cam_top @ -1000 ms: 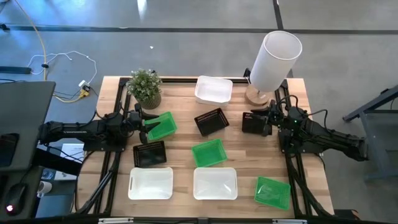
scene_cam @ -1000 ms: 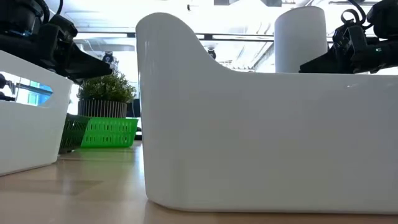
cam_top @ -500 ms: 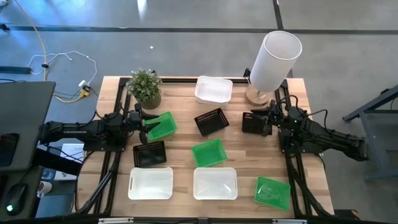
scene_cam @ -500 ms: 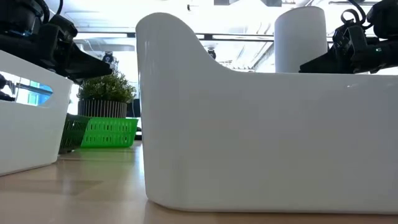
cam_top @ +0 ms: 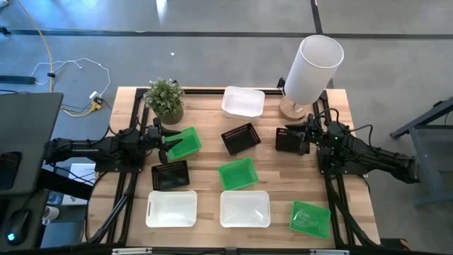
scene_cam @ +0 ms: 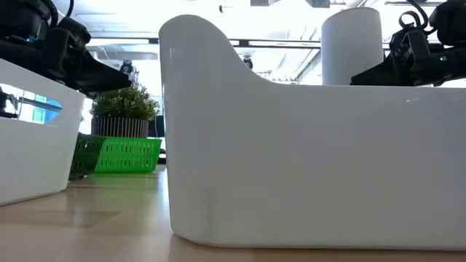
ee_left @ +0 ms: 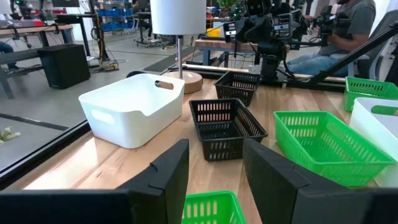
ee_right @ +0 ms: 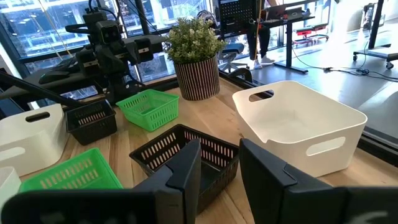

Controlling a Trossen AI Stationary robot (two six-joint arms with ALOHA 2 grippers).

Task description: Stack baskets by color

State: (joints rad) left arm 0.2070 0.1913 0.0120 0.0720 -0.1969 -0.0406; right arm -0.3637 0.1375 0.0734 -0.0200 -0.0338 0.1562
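Note:
Nine baskets sit on their bases on the wooden table (cam_top: pixel 354 177). White ones stand at the far middle (cam_top: pixel 243 103), the near left (cam_top: pixel 171 210) and the near middle (cam_top: pixel 245 210). Green ones stand at the left (cam_top: pixel 185 144), the middle (cam_top: pixel 237 173) and the near right (cam_top: pixel 310 218). Black ones stand at the left (cam_top: pixel 170 175), the middle (cam_top: pixel 238 138) and the right (ee_left: pixel 239 84). My left gripper (ee_left: pixel 214 149) hovers open over the left green basket's edge. My right gripper (ee_right: pixel 221 149) hovers open above the right black basket. Both are empty.
A potted plant (cam_top: pixel 165 99) stands at the far left corner, and a tall white cylinder on a wooden foot (cam_top: pixel 311 69) at the far right. In the low view the near middle white basket (scene_cam: pixel 313 160) fills the foreground. People sit beyond the table (ee_left: pixel 336 31).

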